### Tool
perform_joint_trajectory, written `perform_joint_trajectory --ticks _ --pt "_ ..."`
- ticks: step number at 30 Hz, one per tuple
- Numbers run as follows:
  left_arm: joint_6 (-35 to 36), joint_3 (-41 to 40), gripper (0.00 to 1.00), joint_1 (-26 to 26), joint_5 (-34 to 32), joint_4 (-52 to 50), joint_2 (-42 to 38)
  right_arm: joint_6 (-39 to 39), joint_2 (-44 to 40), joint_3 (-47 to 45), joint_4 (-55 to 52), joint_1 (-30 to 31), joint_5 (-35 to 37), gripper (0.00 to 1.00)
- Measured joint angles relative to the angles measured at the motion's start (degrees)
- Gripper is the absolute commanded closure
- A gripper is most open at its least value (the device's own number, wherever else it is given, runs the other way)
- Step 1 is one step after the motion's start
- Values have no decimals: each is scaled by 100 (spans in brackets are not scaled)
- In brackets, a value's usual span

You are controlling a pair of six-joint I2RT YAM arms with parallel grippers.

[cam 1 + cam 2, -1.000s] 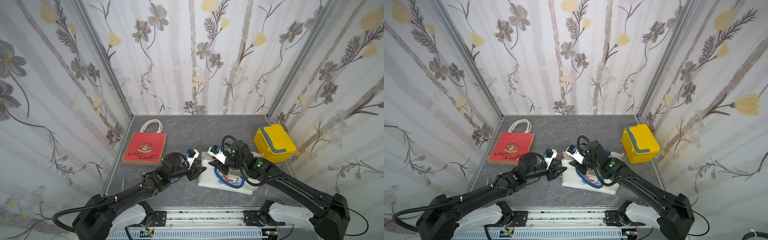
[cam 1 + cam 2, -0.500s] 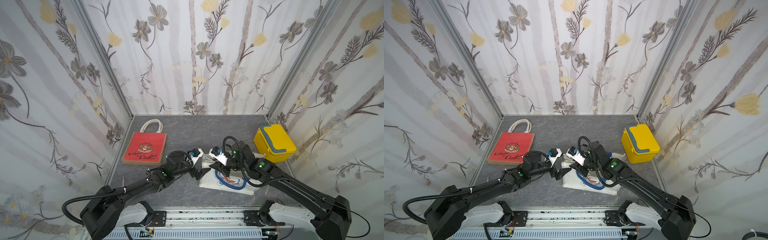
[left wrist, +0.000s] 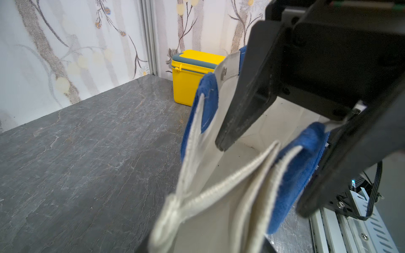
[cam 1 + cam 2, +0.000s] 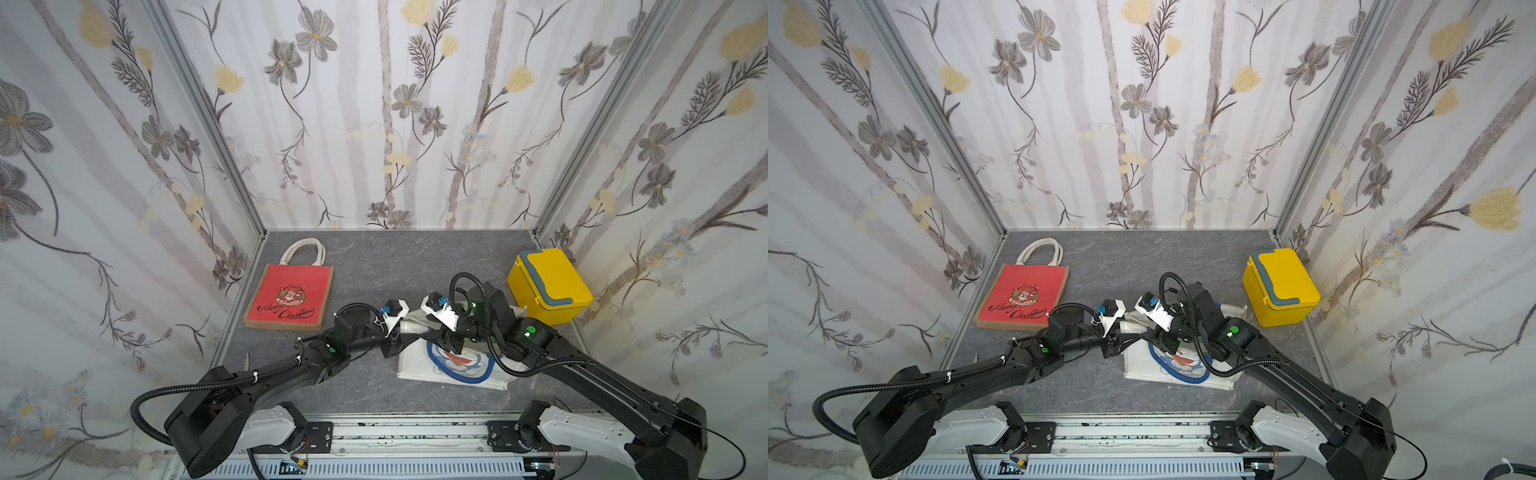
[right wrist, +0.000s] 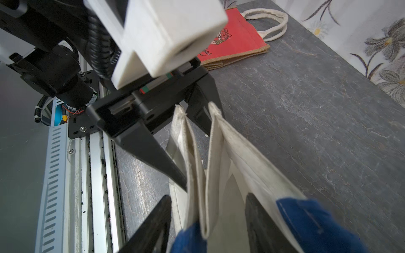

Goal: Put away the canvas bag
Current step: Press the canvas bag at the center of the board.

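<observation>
Canvas bag (image 4: 453, 370) lies on the desk (image 4: 395, 266), front right of centre. Left pincer (image 4: 405, 337) and right pincer (image 5: 208, 196) are both open, jaws astride its raised mouth edge.

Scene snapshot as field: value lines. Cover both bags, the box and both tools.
white canvas bag: body on the table, mouth end raised between the tools
left tool: jaws apart, straddling the bag's top edges
right tool: jaws apart around a blue handle and fabric
red Christmas bag: flat, rear left, untouched
yellow box: lid closed, rear right
</observation>
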Motion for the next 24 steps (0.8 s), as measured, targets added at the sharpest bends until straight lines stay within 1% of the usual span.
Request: perform_joint_trajectory --ticks 3,5,9,12,14,16,17,18,24 --pt "-136 -35 65 0 0 9 -31 0 -122 42 -76 0 146 38" --pt "-175 -85 67 0 4 83 -35 2 -160 66 -116 0 304 34" --pt "-367 -155 76 0 24 225 -35 26 -103 293 -232 0 850 27" --pt "-442 -197 80 0 31 256 -74 46 22 625 -249 0 1049 19" --pt "-476 -219 83 0 44 258 -136 44 85 778 -238 0 1043 17" --pt "-570 -254 89 0 46 258 -214 7 157 826 -195 7 988 15" --pt "-577 -267 92 0 46 258 -249 -39 192 826 -195 7 922 5" --pt "-586 -291 93 0 46 262 -291 -120 223 826 -210 15 839 1" --pt "-713 -396 93 0 87 313 -435 -474 422 927 -297 96 431 0"
